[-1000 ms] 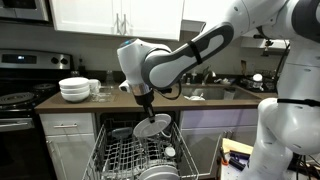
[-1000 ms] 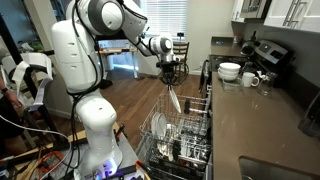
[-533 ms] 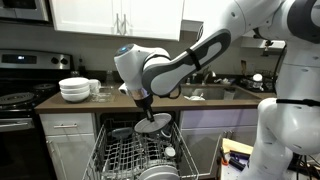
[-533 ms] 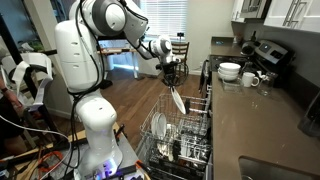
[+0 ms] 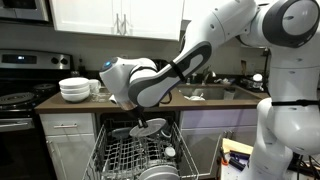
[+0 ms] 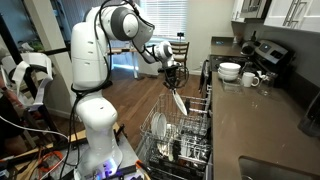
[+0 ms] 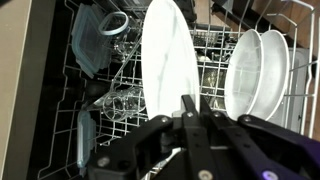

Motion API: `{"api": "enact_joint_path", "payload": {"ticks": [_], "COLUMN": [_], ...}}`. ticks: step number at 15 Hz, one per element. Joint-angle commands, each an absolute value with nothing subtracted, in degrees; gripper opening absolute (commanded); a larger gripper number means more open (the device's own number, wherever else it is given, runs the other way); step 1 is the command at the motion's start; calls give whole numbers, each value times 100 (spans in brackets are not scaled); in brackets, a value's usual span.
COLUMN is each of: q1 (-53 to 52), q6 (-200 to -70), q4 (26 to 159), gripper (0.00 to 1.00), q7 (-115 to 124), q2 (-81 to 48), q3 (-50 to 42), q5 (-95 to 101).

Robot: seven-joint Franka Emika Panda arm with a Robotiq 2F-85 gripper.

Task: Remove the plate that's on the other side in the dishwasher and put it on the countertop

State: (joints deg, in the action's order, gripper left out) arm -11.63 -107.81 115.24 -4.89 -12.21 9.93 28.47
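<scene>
In an exterior view, the robot's gripper (image 5: 143,108) was clamped on the top edge of a white plate (image 5: 150,128), which hung just above the upper rack (image 5: 128,156) of the open dishwasher (image 5: 108,150). The plate sat below the front edge of the dark brown countertop (image 5: 110,101). A stack of white bowls (image 5: 74,89) stood on the countertop's left end, beside the black stove (image 5: 18,100).

In an exterior view from the side, the gripper (image 6: 172,76) held the plate (image 6: 178,101) edge-on and tilted over the far end of the rack (image 6: 180,135). The countertop (image 6: 262,120) ran along the right, with the bowls (image 6: 230,71) and a mug (image 6: 250,79) at its far end.

In the wrist view, the gripper (image 7: 190,108) pinched the near rim of the plate (image 7: 168,60). Two more plates (image 7: 255,70) stood upright in the rack to the right, and glasses (image 7: 125,100) lay to the left.
</scene>
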Motion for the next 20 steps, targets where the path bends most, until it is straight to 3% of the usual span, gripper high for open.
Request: {"api": "enact_joint_path", "payload": {"ticks": [1,13,14,20], "q1": [-1406,-1479,-1479,-1836], "q6": [-10243,-10197,-10198,-9560], "q4": [10992,10894,10894,10725], "gripper": [2,7,2,2], "q7": [-155,-263,-263,972], "q2": [-1518,-1643,-1650,-1652], "q3": [978,1005,1005,997], "q5": [3182,2997,2997,3276]}}
